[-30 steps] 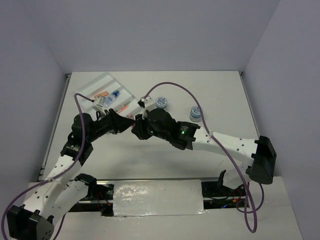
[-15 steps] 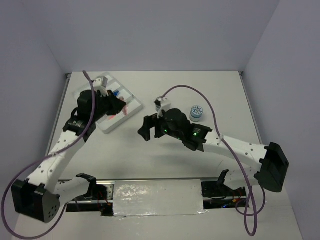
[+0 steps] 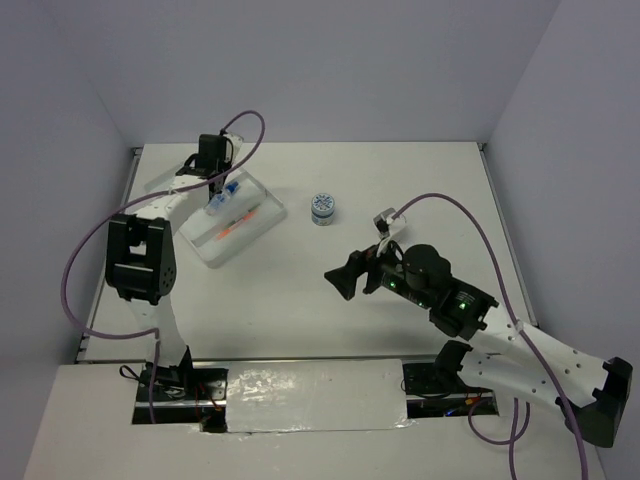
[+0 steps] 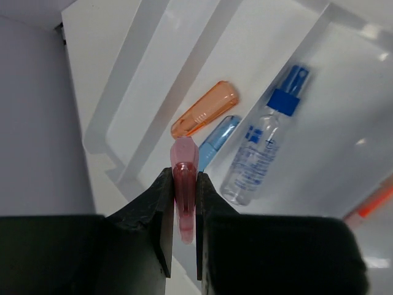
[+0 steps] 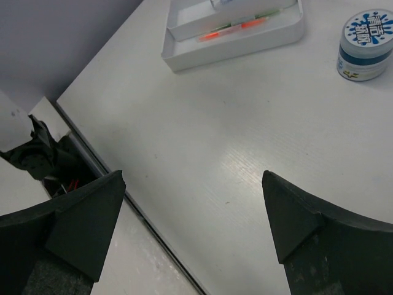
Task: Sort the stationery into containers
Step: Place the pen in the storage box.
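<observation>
The white divided tray (image 3: 215, 250) lies at the far left of the table. My left gripper (image 3: 212, 186) hovers over its far end, shut on a pink cap (image 4: 184, 153) pinched between the fingers (image 4: 161, 209). Below it in the tray (image 4: 132, 74) lie an orange cap (image 4: 206, 109), a blue cap (image 4: 218, 140) and a blue-capped clear bottle (image 4: 261, 150), with an orange pen (image 4: 374, 203) one compartment over. A round blue-white pot (image 3: 322, 207) stands on the table right of the tray. My right gripper (image 3: 345, 281) hangs open and empty over mid-table.
In the right wrist view the pot (image 5: 365, 46) sits at the top right and the tray (image 5: 233, 52) with the orange pen (image 5: 233, 29) at the top. The table's near edge and a dark gap (image 5: 67, 166) run beneath the left finger. Purple cables loop above both arms.
The two grippers were together at mid-table. My left arm has since swung out over the tray with the pink cap, and my right gripper has opened and drawn back toward the near right.
</observation>
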### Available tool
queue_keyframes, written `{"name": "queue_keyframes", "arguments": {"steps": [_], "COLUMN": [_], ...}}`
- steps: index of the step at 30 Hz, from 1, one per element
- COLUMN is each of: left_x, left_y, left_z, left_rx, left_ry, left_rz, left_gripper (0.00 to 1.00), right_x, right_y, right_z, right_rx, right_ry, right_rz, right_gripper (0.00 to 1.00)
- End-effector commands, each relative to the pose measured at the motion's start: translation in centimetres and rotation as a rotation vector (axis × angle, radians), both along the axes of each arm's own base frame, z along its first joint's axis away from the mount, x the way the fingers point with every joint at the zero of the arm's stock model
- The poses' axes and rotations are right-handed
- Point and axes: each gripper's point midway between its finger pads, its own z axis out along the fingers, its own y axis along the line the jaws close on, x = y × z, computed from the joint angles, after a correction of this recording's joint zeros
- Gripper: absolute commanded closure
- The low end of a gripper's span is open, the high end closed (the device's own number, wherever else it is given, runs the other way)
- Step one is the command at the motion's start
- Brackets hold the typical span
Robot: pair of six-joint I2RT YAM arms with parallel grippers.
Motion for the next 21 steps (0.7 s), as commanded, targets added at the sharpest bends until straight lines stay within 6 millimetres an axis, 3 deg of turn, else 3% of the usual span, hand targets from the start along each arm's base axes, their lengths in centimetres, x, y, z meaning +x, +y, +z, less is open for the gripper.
{"name": "queue_keyframes", "arguments": {"steps": [1, 4, 5, 7, 11, 15, 16, 17, 21], "left_x": [2.2, 3.6, 4.2, 4.6, 6.1, 6.6, 6.6, 6.5, 6.5], "left_y": [2.4, 2.2, 2.4, 3.3, 3.6, 4.0, 4.1, 4.2, 3.9], "left_z": [1.6, -0.1, -0.8, -1.1, -2.3, -2.1, -2.0, -1.9, -1.1], "left_rx": [0.305, 0.325, 0.331, 0.341, 0.313, 0.307, 0.299, 0.293, 0.241], "left_ry": [-0.002, 0.026, 0.022, -0.004, -0.010, -0.019, -0.023, -0.026, -0.052], "left_rz": [-0.094, -0.122, -0.109, -0.057, -0.055, -0.039, -0.034, -0.029, -0.034], "left_gripper": [1.00, 0.99, 0.96, 0.75, 0.69, 0.51, 0.35, 0.27, 0.24], "right_x": [-1.8, -2.8, -2.9, -3.1, -3.1, -3.2, -3.2, -3.1, -2.8], "right_y": [-0.7, -0.8, -0.8, -0.9, -1.2, -1.1, -0.9, -0.9, -0.4], "right_z": [-1.0, -0.8, -0.7, -0.5, -0.2, -0.2, -0.2, -0.1, 0.1], "right_rx": [-0.034, -0.023, -0.023, -0.026, -0.026, -0.022, -0.021, -0.017, -0.017], "right_ry": [-0.013, -0.022, -0.023, -0.030, -0.044, -0.043, -0.043, -0.044, -0.037], "right_rz": [0.070, 0.113, 0.116, 0.126, 0.120, 0.125, 0.128, 0.128, 0.132], "right_gripper": [0.00, 0.00, 0.00, 0.00, 0.00, 0.00, 0.00, 0.00, 0.00]}}
